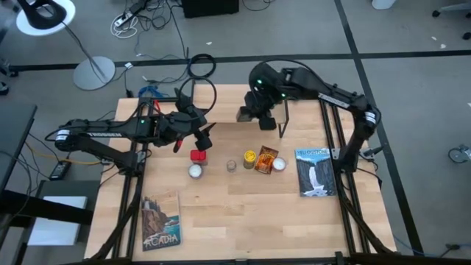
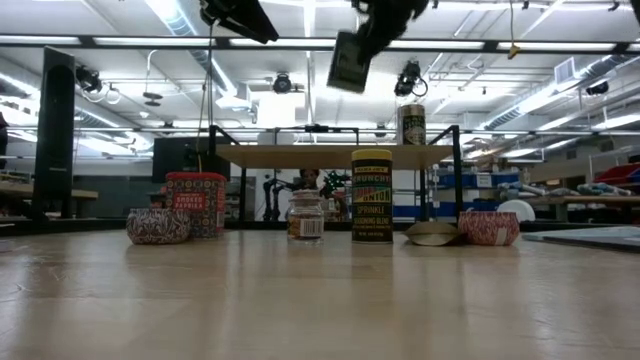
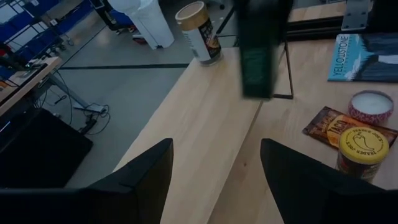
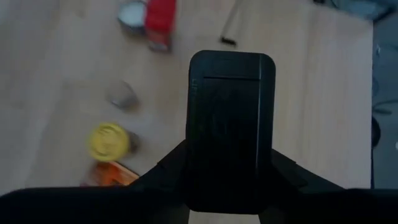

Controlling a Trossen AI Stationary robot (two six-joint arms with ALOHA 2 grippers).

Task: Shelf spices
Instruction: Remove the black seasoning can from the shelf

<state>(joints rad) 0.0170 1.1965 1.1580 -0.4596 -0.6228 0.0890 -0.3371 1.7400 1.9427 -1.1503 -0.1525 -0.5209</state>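
Observation:
My right gripper point(image 1: 252, 112) is shut on a dark rectangular tin point(image 2: 349, 61), high above the shelf point(image 2: 300, 155), a low wooden plank on thin black legs. A tan cylindrical jar point(image 2: 411, 123) stands on the plank's right part. Nearer, a red tin point(image 1: 197, 155), a small pale-capped jar point(image 1: 231, 165), a yellow-lidded jar point(image 1: 249, 157) and a flat orange packet point(image 1: 265, 160) rest in a row on the table. My left gripper point(image 3: 214, 162) is open and holds nothing. It hovers over the shelf's left end, above the red tin. My right gripper pinches the dark tin between its two fingers point(image 4: 163, 173), one on each long side point(image 4: 200, 168), near one end. The fingers slant down from the table's right. The tin is lifted clear above the shelf and hangs tilted below the fingers.
Two round white-topped discs point(image 1: 195, 171) point(image 1: 279, 165) sit at the ends of the spice row. One picture book point(image 1: 160, 221) lies near the front left and another point(image 1: 315, 171) at the right. The arms' black frames run along both table sides.

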